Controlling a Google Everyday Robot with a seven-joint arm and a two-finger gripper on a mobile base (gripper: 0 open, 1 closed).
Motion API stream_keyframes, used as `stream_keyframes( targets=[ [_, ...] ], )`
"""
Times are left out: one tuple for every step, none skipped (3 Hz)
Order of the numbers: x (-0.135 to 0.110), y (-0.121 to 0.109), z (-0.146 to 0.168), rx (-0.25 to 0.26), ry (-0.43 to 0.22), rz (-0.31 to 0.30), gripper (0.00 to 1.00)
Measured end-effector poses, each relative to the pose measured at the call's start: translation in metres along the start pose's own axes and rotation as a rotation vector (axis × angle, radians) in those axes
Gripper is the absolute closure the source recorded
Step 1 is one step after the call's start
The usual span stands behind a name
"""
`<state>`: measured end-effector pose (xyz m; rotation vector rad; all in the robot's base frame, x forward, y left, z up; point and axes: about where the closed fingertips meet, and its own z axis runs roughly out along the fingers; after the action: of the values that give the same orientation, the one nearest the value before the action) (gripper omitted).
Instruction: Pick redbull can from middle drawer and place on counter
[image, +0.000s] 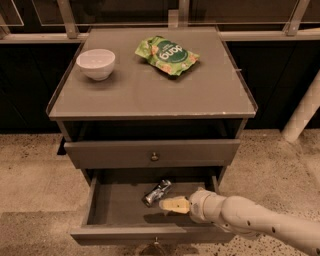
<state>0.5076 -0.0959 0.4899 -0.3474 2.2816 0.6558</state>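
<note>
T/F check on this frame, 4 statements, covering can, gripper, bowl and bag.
1. The redbull can lies on its side in the open middle drawer. True.
2. The gripper hovers above the counter. False: it is down inside the middle drawer, right beside the can.
3. The white bowl sits on the counter, left of the green snack bag. True.
4. The green snack bag is in the drawer with the can. False: it lies on the counter, near the back.
</note>
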Motion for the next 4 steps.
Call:
stream_keyframes(
  targets=[
    [0.008, -0.001, 0.029, -0.017, 0.027, 0.027, 0.0],
    [0.01, 0.004, 0.066, -0.038, 0.073, 0.051, 0.0],
    [0.008, 0.014, 0.098, -0.055, 0.106, 0.063, 0.0],
    [0.008, 0.018, 0.138, -0.039, 0.132, 0.106, 0.0]
  ],
)
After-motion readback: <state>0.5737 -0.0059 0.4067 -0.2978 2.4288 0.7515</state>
